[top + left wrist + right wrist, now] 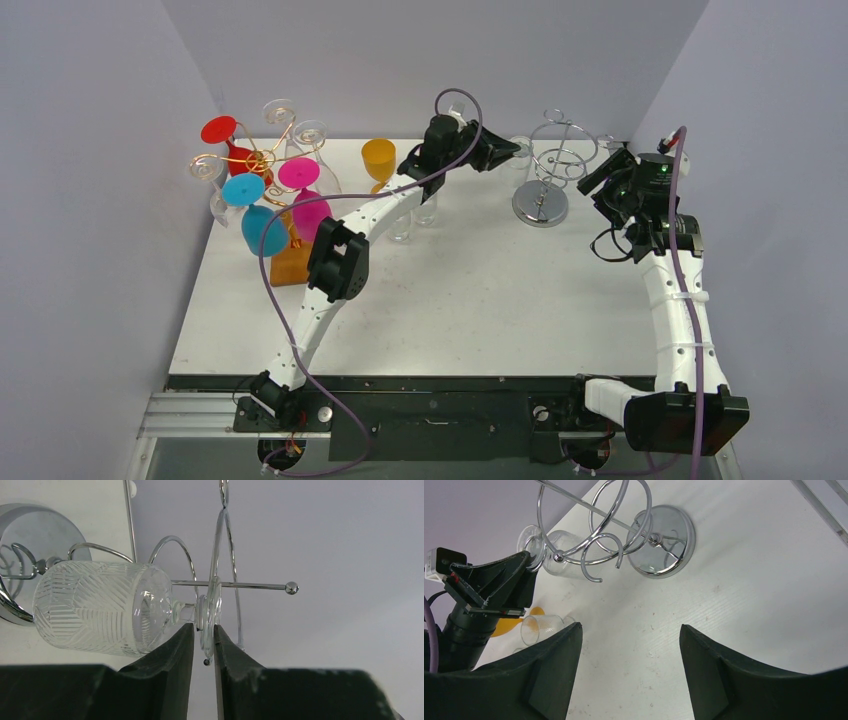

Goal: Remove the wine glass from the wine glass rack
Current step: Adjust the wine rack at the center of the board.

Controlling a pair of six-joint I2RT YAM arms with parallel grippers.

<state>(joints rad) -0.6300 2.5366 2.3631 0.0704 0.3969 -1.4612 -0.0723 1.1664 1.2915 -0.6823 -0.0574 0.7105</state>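
Note:
A clear cut-glass wine glass (100,610) hangs bowl-down on the chrome wire rack (541,205) at the back right of the table. My left gripper (204,630) is closed narrowly around the glass's round foot (208,611), which still sits in the rack's wire loop (227,584). In the top view the left gripper (505,150) reaches the rack's left side. The right wrist view shows the glass (559,552), the rack (669,540) and the left gripper (499,582). My right gripper (630,630) is open and empty, hovering to the right of the rack (600,172).
A copper rack (262,160) on an orange block (290,265) holds red, blue, pink and clear glasses at the back left. An orange glass (378,158) and clear glasses (425,210) stand under my left arm. Walls enclose the table's sides and back.

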